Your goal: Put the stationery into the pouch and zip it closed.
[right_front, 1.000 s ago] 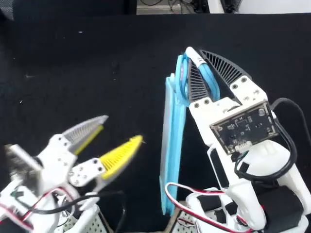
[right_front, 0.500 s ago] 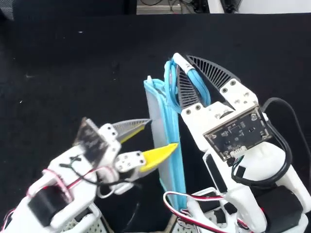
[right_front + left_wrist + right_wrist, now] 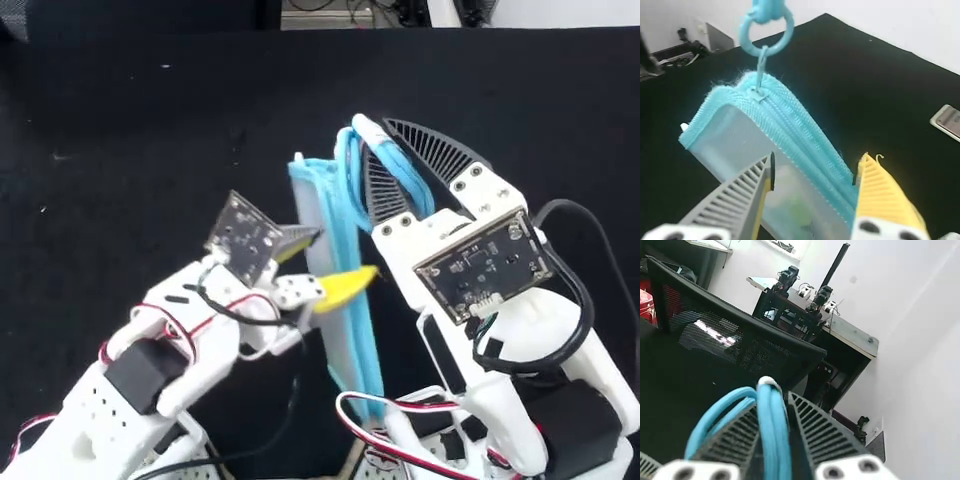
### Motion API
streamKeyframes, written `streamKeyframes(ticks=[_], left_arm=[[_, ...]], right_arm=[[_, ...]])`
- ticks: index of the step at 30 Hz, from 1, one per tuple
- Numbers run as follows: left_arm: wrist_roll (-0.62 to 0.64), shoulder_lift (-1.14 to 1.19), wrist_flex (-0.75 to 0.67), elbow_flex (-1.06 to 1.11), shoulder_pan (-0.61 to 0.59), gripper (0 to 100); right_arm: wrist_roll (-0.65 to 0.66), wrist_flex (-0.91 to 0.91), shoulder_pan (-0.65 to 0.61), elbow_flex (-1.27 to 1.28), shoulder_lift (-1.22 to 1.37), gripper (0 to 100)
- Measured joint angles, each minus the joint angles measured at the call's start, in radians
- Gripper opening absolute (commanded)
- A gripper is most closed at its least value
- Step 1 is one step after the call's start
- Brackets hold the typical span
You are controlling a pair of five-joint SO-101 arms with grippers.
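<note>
The pouch [image 3: 335, 300], translucent with a light-blue zipper edge, hangs upright over the black table [image 3: 150, 130]. My right gripper [image 3: 378, 130] is shut on the pouch's blue strap [image 3: 352, 175]; in the right wrist view the strap [image 3: 771, 440] runs between the black mesh fingers of that gripper [image 3: 773, 397]. My left gripper [image 3: 342, 255] is open, with its grey and yellow fingers on either side of the pouch. The left wrist view shows this gripper [image 3: 815, 175] straddling the pouch [image 3: 735, 135] below the zipper pull ring [image 3: 766, 31]. The zipper [image 3: 800, 135] looks shut. Something greenish shows faintly inside the pouch.
Both arm bases crowd the table's front edge [image 3: 400, 450]. A small flat device [image 3: 947, 120] lies on the table beyond the pouch. Behind the strap stand a black mesh chair [image 3: 740, 340] and a desk [image 3: 840, 325].
My left arm has swung right and forward, bringing its open fingers from well left of the pouch to either side of it. The right gripper and pouch shifted slightly left.
</note>
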Motion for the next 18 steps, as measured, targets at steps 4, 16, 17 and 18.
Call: streamKeyframes(ticks=[4,16,17,18], left_arm=[[-0.011,-0.015,0.000,0.000,-0.084,27],[-0.011,-0.051,0.097,-0.048,-0.097,27],[-0.011,-0.052,0.097,-0.061,-0.097,27],[-0.011,-0.052,0.092,-0.084,-0.097,27]], right_arm=[[0.000,0.000,-0.005,0.000,-0.012,1.0],[0.000,0.000,0.000,-0.003,-0.031,1.0],[0.000,0.000,0.000,-0.003,-0.031,1.0],[0.000,0.000,0.000,-0.003,-0.031,1.0]])
